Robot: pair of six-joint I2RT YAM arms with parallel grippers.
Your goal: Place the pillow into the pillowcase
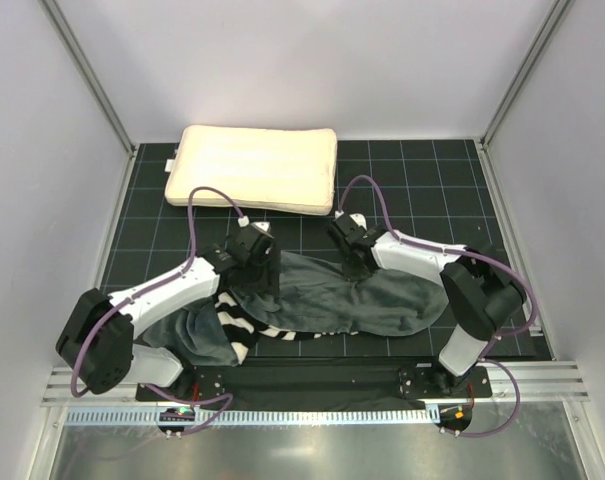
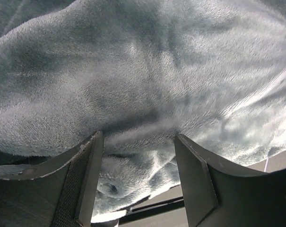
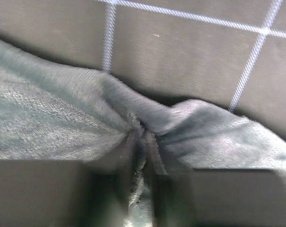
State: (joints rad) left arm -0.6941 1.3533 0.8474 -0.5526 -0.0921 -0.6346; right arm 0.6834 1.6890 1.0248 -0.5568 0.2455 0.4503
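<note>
The cream pillow (image 1: pixel 252 168) lies flat at the back of the mat. The pillowcase (image 1: pixel 367 298) lies crumpled in front of it, grey plush side up, with zebra stripes (image 1: pixel 244 328) showing at its front left. My left gripper (image 1: pixel 259 262) sits over the case's back left part; in the left wrist view its jaws stand wide apart with grey plush (image 2: pixel 147 94) between and beyond them. My right gripper (image 1: pixel 354 262) is at the case's back edge; in the right wrist view its jaws are pinched on a fold of the grey fabric (image 3: pixel 143 132).
The black gridded mat (image 1: pixel 422 180) covers the table, also seen in the right wrist view (image 3: pixel 180 56). White walls enclose the back and sides. A metal rail (image 1: pixel 302 415) runs along the front by the arm bases.
</note>
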